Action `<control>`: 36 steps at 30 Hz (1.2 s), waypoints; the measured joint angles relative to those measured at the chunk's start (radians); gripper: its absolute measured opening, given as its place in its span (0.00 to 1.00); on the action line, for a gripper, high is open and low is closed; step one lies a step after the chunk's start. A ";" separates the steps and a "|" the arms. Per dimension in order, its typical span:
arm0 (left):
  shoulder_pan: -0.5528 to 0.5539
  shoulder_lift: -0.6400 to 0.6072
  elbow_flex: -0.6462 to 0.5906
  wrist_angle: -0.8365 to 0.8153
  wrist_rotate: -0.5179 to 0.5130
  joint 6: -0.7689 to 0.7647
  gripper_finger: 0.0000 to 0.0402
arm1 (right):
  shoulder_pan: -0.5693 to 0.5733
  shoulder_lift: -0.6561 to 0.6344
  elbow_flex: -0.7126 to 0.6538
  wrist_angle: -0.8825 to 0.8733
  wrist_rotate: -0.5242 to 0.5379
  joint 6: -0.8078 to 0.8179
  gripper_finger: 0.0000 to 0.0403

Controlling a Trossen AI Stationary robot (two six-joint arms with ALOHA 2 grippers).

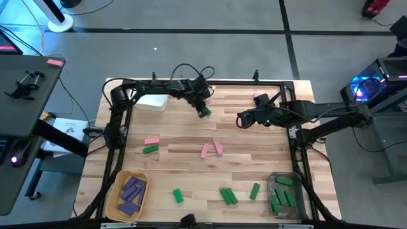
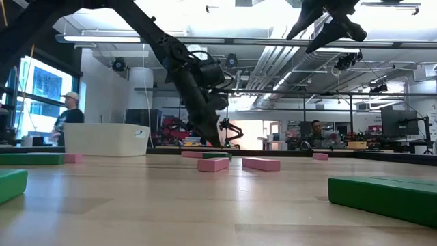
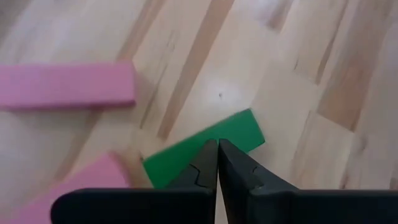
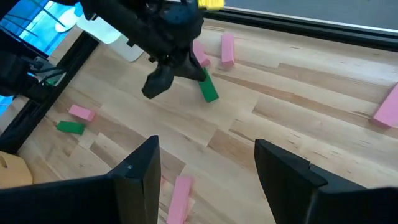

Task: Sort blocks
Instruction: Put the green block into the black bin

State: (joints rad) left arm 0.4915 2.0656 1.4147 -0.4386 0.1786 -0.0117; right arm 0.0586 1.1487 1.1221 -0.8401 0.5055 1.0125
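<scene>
The left claw (image 1: 203, 109) was at the far middle of the worktop (image 1: 191, 137), its fingers (image 3: 205, 168) pressed together over a green block (image 3: 205, 148) lying flat, nothing clamped between them. Two pink blocks (image 3: 68, 85) lay just beside that green block, with the white bin (image 1: 152, 102) near it. The right claw (image 1: 242, 119) hung near the same block, jaws apart and empty.
</scene>
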 joint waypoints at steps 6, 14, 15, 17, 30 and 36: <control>-0.011 0.018 -0.001 0.028 -0.055 -0.035 0.00 | 0.000 0.032 0.000 0.022 -0.002 0.003 0.48; -0.053 0.006 -0.016 -0.165 0.007 -0.009 0.00 | 0.001 0.071 0.000 0.075 -0.061 -0.026 0.48; -0.065 0.003 -0.028 -0.206 0.026 0.003 0.00 | 0.001 0.071 0.000 0.076 -0.066 -0.026 0.48; -0.089 -0.011 -0.063 -0.257 0.058 0.013 0.00 | 0.001 0.070 0.000 0.077 -0.077 -0.026 0.48; -0.316 -0.239 -0.480 0.077 0.199 -0.388 0.00 | 0.066 0.070 0.000 0.108 -0.095 0.109 0.48; -0.469 -0.264 -0.595 0.405 0.184 -0.674 0.00 | 0.090 0.070 0.000 0.110 -0.061 0.184 0.48</control>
State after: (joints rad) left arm 0.0230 1.8014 0.8201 -0.0338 0.3626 -0.6862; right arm 0.1490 1.2186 1.1221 -0.7300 0.4448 1.1965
